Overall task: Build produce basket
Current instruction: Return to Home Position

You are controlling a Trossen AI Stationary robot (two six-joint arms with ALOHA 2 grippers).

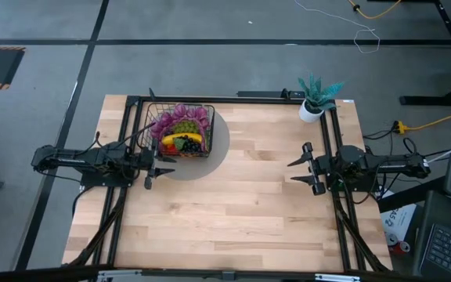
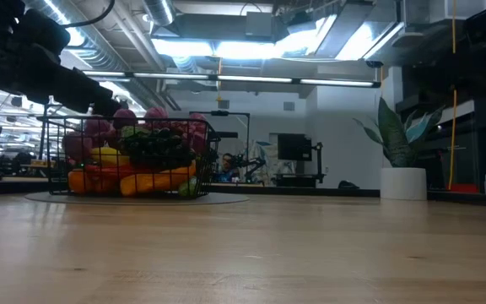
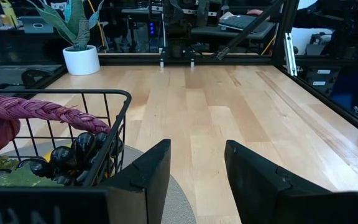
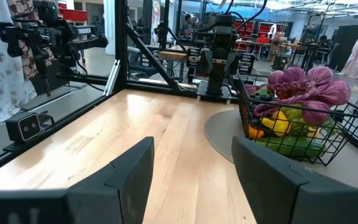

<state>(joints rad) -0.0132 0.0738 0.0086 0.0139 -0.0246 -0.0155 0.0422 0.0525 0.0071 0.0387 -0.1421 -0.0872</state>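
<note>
1. Pale wooden desk (image 1: 233,211) on a grey floor, with a workshop of racks and monitors behind it. Nothing lies loose on the wood.
2. The basket (image 1: 212,117) sits on a round grey mat (image 1: 219,150). It is heaped with the produce (image 1: 180,129): purple braided string (image 3: 36,112) on top, dark grapes against the wire, yellow and orange pieces below.
3. Left jaws: just beside the basket, at its corner on the left arm's (image 1: 84,160) side, not touching the wire. They are parted and empty, with bare desk showing between them.
4. Right jaws: well apart from the basket, across the open wood, at the end of the right arm (image 1: 374,163). They are about half open and carry nothing.
5. A potted plant (image 1: 314,98) stands well away from the basket, on the right arm's side. It is no part of the job.
6. As I read it, the loading is finished and the step in hand is getting both arms to rest.
7. Next move, by my judgement: draw the left arm straight back from the basket first — the wire corner is close enough to snag — then tuck the right arm in.
</note>
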